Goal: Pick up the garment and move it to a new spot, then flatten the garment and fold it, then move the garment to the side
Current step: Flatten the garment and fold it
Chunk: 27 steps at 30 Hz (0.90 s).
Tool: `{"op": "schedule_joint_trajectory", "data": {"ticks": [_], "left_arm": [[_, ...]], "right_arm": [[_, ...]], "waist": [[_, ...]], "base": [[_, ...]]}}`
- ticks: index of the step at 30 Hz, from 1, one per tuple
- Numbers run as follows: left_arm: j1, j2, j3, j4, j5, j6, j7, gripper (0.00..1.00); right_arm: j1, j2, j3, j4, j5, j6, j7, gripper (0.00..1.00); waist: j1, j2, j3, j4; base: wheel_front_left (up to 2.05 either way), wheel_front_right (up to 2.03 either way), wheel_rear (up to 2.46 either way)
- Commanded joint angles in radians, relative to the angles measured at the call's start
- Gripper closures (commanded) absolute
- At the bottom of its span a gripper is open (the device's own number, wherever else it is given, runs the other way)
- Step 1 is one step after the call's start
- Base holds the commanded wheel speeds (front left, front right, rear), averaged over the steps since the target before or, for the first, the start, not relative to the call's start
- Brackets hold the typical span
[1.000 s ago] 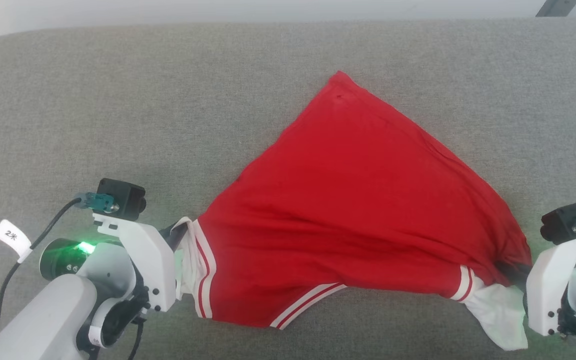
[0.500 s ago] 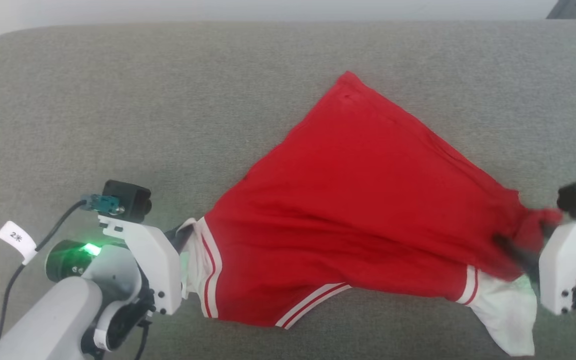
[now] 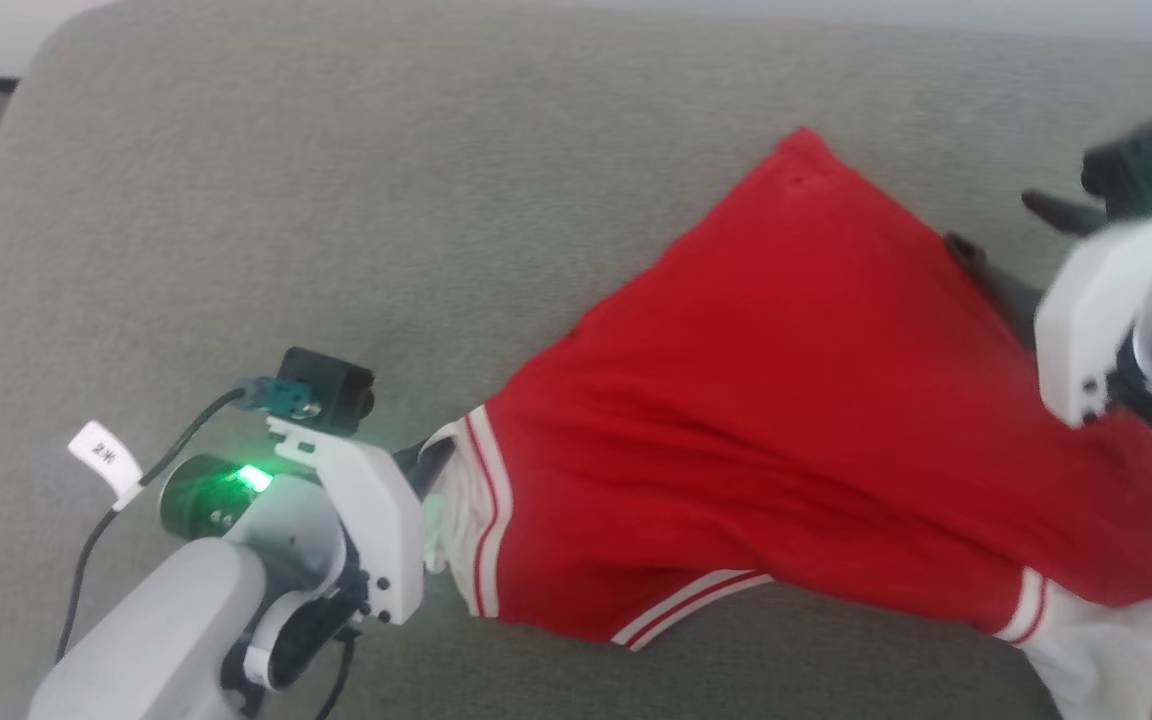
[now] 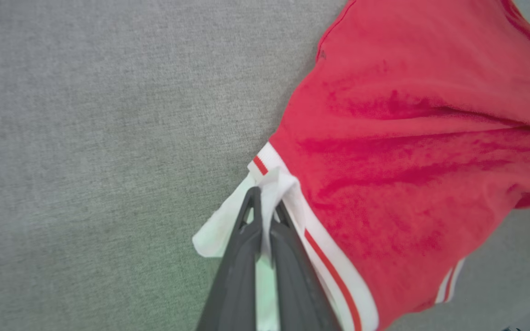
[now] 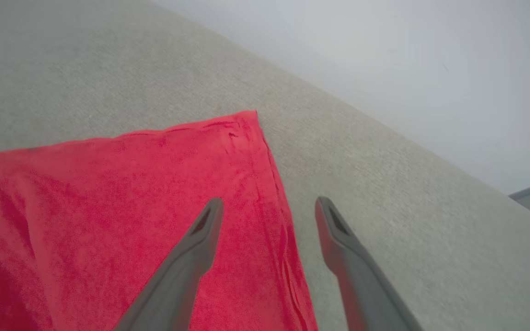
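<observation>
Toward the cushion's [image 3: 336, 200] far edge, the right gripper [image 5: 269, 206] has just let go of the red shirt [image 3: 786, 400] lying there and hovers wide open over its right edge, while the left gripper [image 4: 265, 202] stays clamped on the white sleeve [image 4: 219, 230], so flattening likely needs a fresh grasp.

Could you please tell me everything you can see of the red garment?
The garment is a red shirt of soft knit-looking cloth, with white sleeves and red-and-white striped trim. It lies plain side up, creased and spread in a rough triangle on the grey fabric surface, one corner pointing away from the robot. The left gripper is shut on its white sleeve; the right gripper is open above its edge, holding nothing.
</observation>
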Motion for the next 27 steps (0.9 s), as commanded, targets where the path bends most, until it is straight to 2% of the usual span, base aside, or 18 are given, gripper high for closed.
{"op": "schedule_joint_trajectory", "data": {"ticks": [1,6,13,18,23,24,25,27], "left_arm": [[-0.018,-0.012,-0.008,0.006,0.009,-0.009,-0.001,1.00],[-0.067,-0.056,-0.036,0.035,0.019,-0.037,-0.007,1.00],[-0.129,-0.117,-0.071,0.090,0.032,-0.084,-0.023,1.00],[-0.157,-0.144,-0.082,0.126,0.031,-0.105,-0.035,1.00],[-0.174,-0.163,-0.088,0.171,0.025,-0.127,-0.048,1.00],[-0.177,-0.164,-0.087,0.180,0.023,-0.127,-0.052,1.00],[-0.180,-0.164,-0.085,0.189,0.022,-0.130,-0.055,1.00],[-0.186,-0.161,-0.080,0.207,0.020,-0.136,-0.057,1.00]], "right_arm": [[-0.037,0.006,0.024,0.038,0.000,0.000,-0.011,0.00],[-0.206,0.014,0.138,0.233,0.007,0.000,-0.044,0.00],[-0.387,0.025,0.291,0.507,0.040,0.000,-0.027,0.00],[-0.448,0.029,0.376,0.626,0.072,0.000,0.003,0.00],[-0.450,0.034,0.501,0.739,0.139,0.000,0.099,0.00],[-0.446,0.032,0.528,0.747,0.155,0.000,0.121,0.71],[-0.445,0.028,0.550,0.750,0.174,0.001,0.138,1.00],[-0.465,0.009,0.572,0.749,0.199,0.001,0.141,1.00]], "waist": [[0.0000,0.0000,0.022,0.035],[0.0000,0.0000,0.053,0.098],[0.0000,0.0000,0.098,0.174],[0.0000,0.0000,0.117,0.206],[0.0000,0.0000,0.127,0.220],[0.0000,0.0000,0.127,0.220],[0.0000,0.0000,0.126,0.219],[0.0000,0.0000,0.124,0.213]], "base": [[0.00,0.00,0.00],[0.00,0.00,0.00],[0.00,0.00,0.00],[0.00,0.00,0.00],[0.00,0.00,0.00],[0.00,0.00,0.00],[0.00,0.00,0.00],[0.00,0.00,0.00]]}}
